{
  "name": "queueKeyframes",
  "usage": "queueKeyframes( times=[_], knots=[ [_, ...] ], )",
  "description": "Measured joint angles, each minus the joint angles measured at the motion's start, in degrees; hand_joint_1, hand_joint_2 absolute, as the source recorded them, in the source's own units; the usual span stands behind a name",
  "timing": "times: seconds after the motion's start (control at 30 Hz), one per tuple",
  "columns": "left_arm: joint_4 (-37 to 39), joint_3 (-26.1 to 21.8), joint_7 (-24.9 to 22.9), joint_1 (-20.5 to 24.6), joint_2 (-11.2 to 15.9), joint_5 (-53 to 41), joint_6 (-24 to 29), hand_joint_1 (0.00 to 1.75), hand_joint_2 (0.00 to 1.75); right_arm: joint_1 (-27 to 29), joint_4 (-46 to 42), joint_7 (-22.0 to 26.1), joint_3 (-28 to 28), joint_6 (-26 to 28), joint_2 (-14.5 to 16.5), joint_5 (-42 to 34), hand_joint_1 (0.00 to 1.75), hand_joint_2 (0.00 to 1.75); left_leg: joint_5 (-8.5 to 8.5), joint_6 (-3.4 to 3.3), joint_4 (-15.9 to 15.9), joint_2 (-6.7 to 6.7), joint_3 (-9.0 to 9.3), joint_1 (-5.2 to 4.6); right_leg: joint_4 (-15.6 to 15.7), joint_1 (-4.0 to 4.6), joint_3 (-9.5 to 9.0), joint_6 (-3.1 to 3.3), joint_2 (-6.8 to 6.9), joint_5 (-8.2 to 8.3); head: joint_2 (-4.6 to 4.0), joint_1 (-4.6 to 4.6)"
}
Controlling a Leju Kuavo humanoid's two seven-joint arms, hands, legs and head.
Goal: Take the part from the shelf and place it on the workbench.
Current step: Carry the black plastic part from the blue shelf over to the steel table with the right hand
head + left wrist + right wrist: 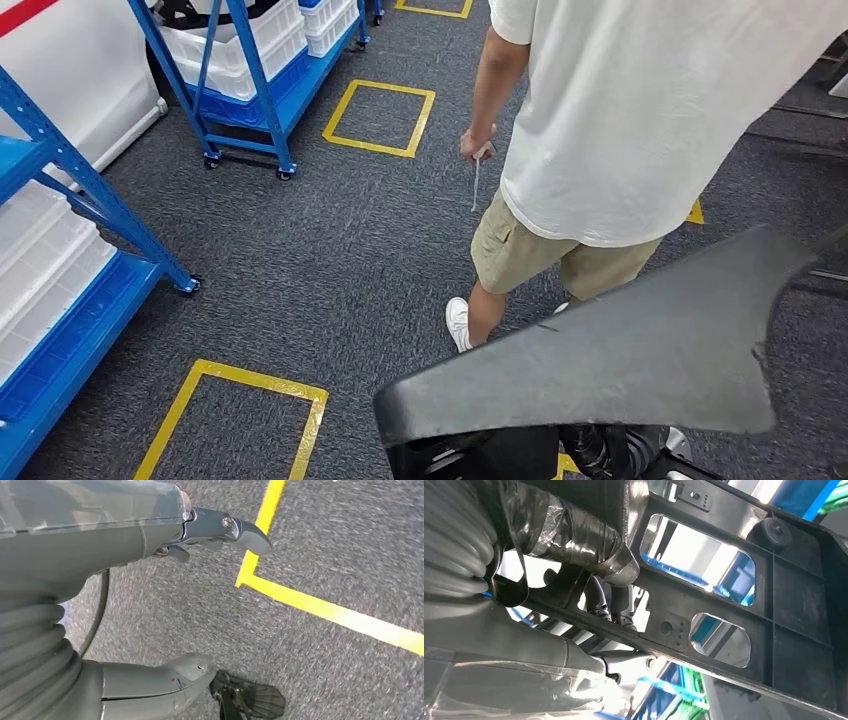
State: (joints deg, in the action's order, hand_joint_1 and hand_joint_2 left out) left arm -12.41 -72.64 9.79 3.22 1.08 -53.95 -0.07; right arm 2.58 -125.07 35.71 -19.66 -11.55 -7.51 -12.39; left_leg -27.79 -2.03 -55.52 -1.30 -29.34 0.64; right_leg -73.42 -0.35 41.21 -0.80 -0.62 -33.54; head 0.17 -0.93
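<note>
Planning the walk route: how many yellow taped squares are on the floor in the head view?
3 clear ones: one yellow square between the far blue shelf and the person, one near, bottom left, one partly cut off at the top edge. Yellow scraps beside the person may be more.

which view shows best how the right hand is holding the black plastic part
The right wrist view: the right hand has its thumb across a rib of the black plastic part, whose cutouts show. The head view shows the part's smooth outer face. The left wrist view looks at grey carpet.
</note>
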Motion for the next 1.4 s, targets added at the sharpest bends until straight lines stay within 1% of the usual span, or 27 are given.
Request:
queueKeyframes(
  times=[0.03, 0.07, 0.1, 0.17, 0.23, 0.3, 0.33, 0.4, 0.47, 0.53, 0.57, 0.6, 0.67, 0.73, 0.8, 0.83, 0.9, 0.97, 1.0, 1.03, 1.07, 1.1, 1.17, 1.23, 1.27, 1.33, 1.4],
  knots=[
    [0.00, -0.01, 0.00, 0.01, -0.03, 0.00, 0.00, 0.00, 1.75, 0.17, 0.00, 0.00, 0.09, -0.01, 0.00, 0.00, 1.75, 1.75, -0.04, -0.04, 0.00, -0.64, 0.00, -0.08, -1.14, -0.01, 0.45, 0.03, 0.08, 0.06, 0.00, 0.00],
    [0.00, -0.02, 0.00, 0.07, -0.08, -0.01, 0.00, 0.00, 1.75, 0.30, 0.00, 0.01, 0.17, -0.02, 0.00, 0.00, 1.75, 1.75, -0.10, -0.06, -0.01, -1.25, 0.08, -0.16, 0.13, 0.01, -0.36, 0.16, 0.22, 1.24, 0.00, 0.00],
    [0.00, -0.02, 0.00, 0.14, -0.15, 0.00, -0.01, 0.00, 1.75, 0.39, 0.00, 0.01, 0.28, -0.09, 0.01, 0.02, 1.75, 1.75, -0.21, -0.04, -0.01, -1.80, 0.24, -0.23, 3.47, 0.11, -2.23, 0.40, 0.62, 3.14, 0.00, 0.00],
    [0.00, -0.02, 0.00, 0.20, -0.43, 0.03, -0.04, 0.00, 1.75, 0.47, 0.00, 0.00, 0.59, -0.30, 0.02, 0.14, 1.75, 1.75, -0.49, 0.20, -0.05, -2.76, 0.54, -0.42, 11.89, 0.81, -6.72, 1.23, 3.16, 6.40, 0.00, 0.00],
    [0.00, -0.06, -0.02, 0.18, -0.71, 0.09, -0.08, 0.00, 1.75, 0.62, 0.00, -0.01, 1.08, -0.43, 0.08, 0.26, 1.75, 1.75, -0.72, 0.60, -0.11, -3.72, 0.58, -0.63, 16.06, 1.58, -8.63, 1.87, 4.98, 7.12, 0.00, -0.02],
    [0.00, -0.10, -0.04, 0.23, -0.95, 0.14, -0.13, 0.00, 1.75, 0.95, -0.01, 0.00, 1.61, -0.43, 0.17, 0.36, 1.75, 1.75, -0.94, 1.01, -0.06, -4.75, 0.65, -0.75, 16.66, 1.61, -8.62, 2.21, 4.10, 7.10, 0.00, -0.03],
    [0.00, -0.10, -0.04, 0.29, -1.06, 0.14, -0.17, 0.00, 1.75, 1.11, -0.03, 0.00, 1.80, -0.43, 0.22, 0.44, 1.75, 1.75, -1.38, 1.25, -0.38, -4.32, 0.63, -0.69, 16.95, 1.42, -8.72, 2.43, 3.49, 7.26, 0.00, -0.02],
    [0.00, -0.11, -0.04, 0.32, -1.24, 0.16, -0.21, 0.00, 1.75, 1.22, -0.10, -0.01, 2.09, -0.40, 0.37, 0.63, 1.75, 1.75, -3.82, 1.75, -4.01, -1.77, -0.77, -0.47, 17.45, 0.95, -8.97, 2.98, 2.40, 7.57, 0.00, -0.03],
    [0.00, -0.14, -0.04, 0.13, -1.30, 0.21, -0.23, 0.00, 1.75, 1.37, -0.12, -0.06, 2.37, -0.37, 0.50, 0.80, 1.75, 1.75, -7.57, 2.16, -11.93, 0.53, -4.43, -0.23, 17.45, 0.83, -8.99, 3.24, 1.22, 7.62, 0.00, -0.03],
    [0.00, -0.16, -0.02, -0.04, -1.32, 0.31, -0.37, 0.00, 1.75, 1.59, -0.11, -0.18, 2.74, -0.41, 0.59, 0.87, 1.75, 1.75, -8.71, 2.51, -17.30, 0.91, -7.28, -0.07, 17.27, 0.73, -8.98, 3.25, -0.20, 7.60, 0.00, -0.03],
    [0.00, -0.17, 0.02, -0.05, -1.34, 0.35, -0.45, 0.00, 1.75, 1.66, -0.11, -0.25, 2.97, -0.47, 0.63, 0.87, 1.75, 1.75, -7.51, 2.64, -16.73, 0.96, -7.23, 0.06, 17.10, 0.62, -9.00, 3.19, -0.93, 7.56, 0.00, -0.03],
    [0.00, -0.17, 0.06, -0.01, -1.37, 0.38, -0.52, 0.00, 1.75, 1.71, -0.11, -0.31, 3.18, -0.52, 0.67, 0.88, 1.75, 1.75, -5.38, 2.76, -13.94, 1.19, -6.12, 0.23, 16.91, 0.49, -9.04, 3.07, -1.63, 7.48, 0.00, -0.03],
    [0.00, -0.17, 0.14, 0.04, -1.41, 0.38, -0.57, 0.00, 1.75, 1.75, -0.11, -0.38, 3.62, -0.60, 0.72, 0.91, 1.75, 1.75, -1.25, 3.00, -5.97, 3.21, -2.79, 0.62, 16.53, 0.27, -8.99, 2.58, -2.96, 7.32, 0.00, -0.03],
    [0.00, -0.17, 0.17, 0.05, -1.45, 0.38, -0.60, 0.00, 1.75, 1.83, -0.12, -0.45, 4.05, -0.60, 0.73, 0.96, 1.75, 1.75, 0.05, 2.76, -1.52, 5.00, -0.93, 0.77, 16.33, 0.13, -8.50, 1.81, -4.17, 7.48, 0.00, -0.03],
    [0.00, -0.19, 0.18, 0.13, -1.49, 0.38, -0.63, 0.00, 1.75, 2.06, -0.13, -0.50, 4.44, -0.59, 0.74, 0.98, 1.75, 1.75, -0.03, 2.03, -0.92, 4.59, -0.72, 0.59, 16.37, -0.01, -7.99, 1.06, -5.25, 7.85, 0.00, -0.04],
    [0.00, -0.19, 0.20, 0.22, -1.50, 0.38, -0.66, 0.00, 1.75, 2.24, -0.14, -0.49, 4.71, -0.56, 0.74, 0.98, 1.75, 1.75, 0.11, 1.62, -0.78, 4.05, -0.70, 0.55, 16.18, -0.06, -7.85, 0.79, -5.10, 7.70, 0.00, -0.03],
    [0.00, -0.19, 0.30, 0.29, -1.52, 0.37, -0.73, 0.00, 1.75, 2.43, -0.16, -0.45, 5.39, -0.49, 0.80, 0.92, 1.75, 1.75, 0.33, 0.71, -0.46, 2.83, -0.59, 0.56, 13.15, 0.00, -6.54, 0.36, -3.06, 5.65, 0.00, 0.00],
    [0.00, -0.20, 0.46, 0.15, -1.52, 0.36, -0.81, 0.00, 1.75, 2.55, -0.17, -0.42, 5.98, -0.49, 0.98, 0.80, 1.75, 1.75, 0.31, 0.15, -0.41, 1.44, -0.65, 0.35, 5.79, 0.02, -3.13, 0.02, -0.64, 1.77, 0.00, 0.01],
    [0.00, -0.20, 0.51, 0.06, -1.52, 0.36, -0.87, 0.00, 1.75, 2.66, -0.17, -0.42, 6.20, -0.56, 1.09, 0.75, 1.75, 1.75, 0.27, 0.04, -0.42, 0.74, -0.70, 0.22, 2.04, -0.03, -1.36, -0.08, -0.19, 0.27, 0.00, 0.01],
    [0.00, -0.21, 0.57, 0.04, -1.52, 0.36, -0.93, 0.00, 1.75, 2.79, -0.16, -0.43, 6.39, -0.64, 1.19, 0.71, 1.75, 1.75, 0.22, -0.02, -0.44, 0.08, -0.73, 0.10, -0.26, -0.05, -0.29, -0.10, 0.05, -0.29, 0.00, 0.00],
    [0.00, -0.21, 0.61, 0.09, -1.52, 0.36, -1.00, 0.00, 1.75, 2.90, -0.16, -0.43, 6.58, -0.74, 1.25, 0.69, 1.75, 1.75, 0.16, -0.06, -0.45, -0.55, -0.68, -0.01, -0.35, -0.04, -0.34, 0.00, 0.21, 0.27, 0.00, 0.01],
    [0.00, -0.21, 0.65, 0.16, -1.52, 0.36, -1.08, 0.00, 1.75, 2.98, -0.16, -0.44, 6.76, -0.81, 1.28, 0.68, 1.75, 1.75, 0.07, -0.08, -0.44, -1.13, -0.54, -0.11, 1.91, 0.04, -1.62, 0.22, 0.46, 1.83, 0.00, 0.00],
    [0.00, -0.21, 0.70, 0.29, -1.58, 0.36, -1.20, 0.00, 1.75, 3.03, -0.17, -0.44, 7.03, -0.90, 1.36, 0.67, 1.75, 1.75, -0.17, 0.04, -0.41, -2.15, -0.12, -0.30, 10.22, 0.67, -6.21, 1.05, 2.25, 5.47, 0.00, 0.01],
    [0.00, -0.21, 0.73, 0.32, -1.68, 0.36, -1.36, 0.00, 1.75, 3.04, -0.19, -0.45, 7.21, -0.93, 1.49, 0.63, 1.75, 1.75, -0.40, 0.41, -0.43, -3.01, 0.06, -0.46, 15.82, 1.52, -9.03, 1.81, 4.14, 6.83, 0.00, 0.01],
    [0.00, -0.21, 0.74, 0.32, -1.73, 0.36, -1.44, 0.00, 1.75, 3.14, -0.20, -0.48, 7.31, -0.95, 1.57, 0.58, 1.75, 1.75, -0.47, 0.61, -0.39, -3.51, 0.09, -0.53, 16.60, 1.81, -9.28, 2.01, 4.42, 6.69, 0.00, -0.01],
    [0.00, -0.21, 0.79, 0.43, -1.80, 0.35, -1.55, 0.00, 1.75, 3.43, -0.20, -0.54, 7.55, -0.96, 1.70, 0.48, 1.75, 1.75, -0.74, 1.09, -0.41, -4.13, 0.27, -0.55, 17.16, 1.64, -9.31, 2.37, 3.37, 7.00, 0.00, -0.01],
    [0.00, -0.21, 0.87, 0.53, -1.90, 0.32, -1.63, 0.00, 1.75, 3.52, -0.20, -0.60, 7.75, -1.03, 1.79, 0.33, 1.75, 1.75, -2.44, 1.61, -2.72, -2.26, -0.51, -0.42, 17.93, 1.15, -9.70, 2.87, 2.34, 7.44, 0.00, -0.01]
  ],
)
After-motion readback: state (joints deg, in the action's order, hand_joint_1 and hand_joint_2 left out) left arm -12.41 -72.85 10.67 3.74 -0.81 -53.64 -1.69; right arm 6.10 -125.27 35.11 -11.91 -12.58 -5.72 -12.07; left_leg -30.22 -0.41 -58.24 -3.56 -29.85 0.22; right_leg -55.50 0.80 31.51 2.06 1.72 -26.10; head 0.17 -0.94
